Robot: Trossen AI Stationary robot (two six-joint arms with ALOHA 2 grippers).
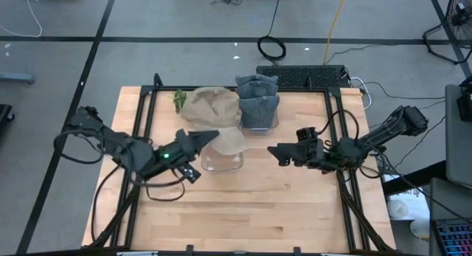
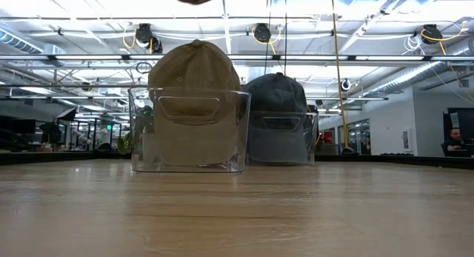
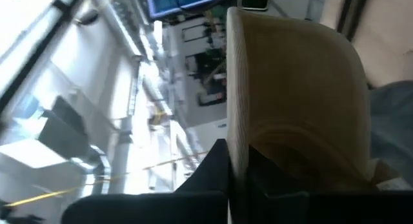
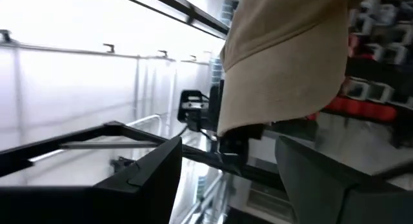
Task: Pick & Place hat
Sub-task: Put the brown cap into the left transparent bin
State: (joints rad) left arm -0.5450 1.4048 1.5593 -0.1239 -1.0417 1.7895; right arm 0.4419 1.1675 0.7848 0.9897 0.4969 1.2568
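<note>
Tan hat (image 1: 214,112) held by its brim over the clear bin (image 1: 221,161)

The brim is pinched by the closed fingers of the left gripper (image 1: 209,136), crown pointing to the far side; the right gripper (image 1: 277,152) is kept with fingers apart, empty, to the right above the table (image 1: 251,212)

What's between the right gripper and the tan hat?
In the high view, only bare tabletop lies between the open right gripper and the tan hat, whose brim the shut left gripper holds.
</note>
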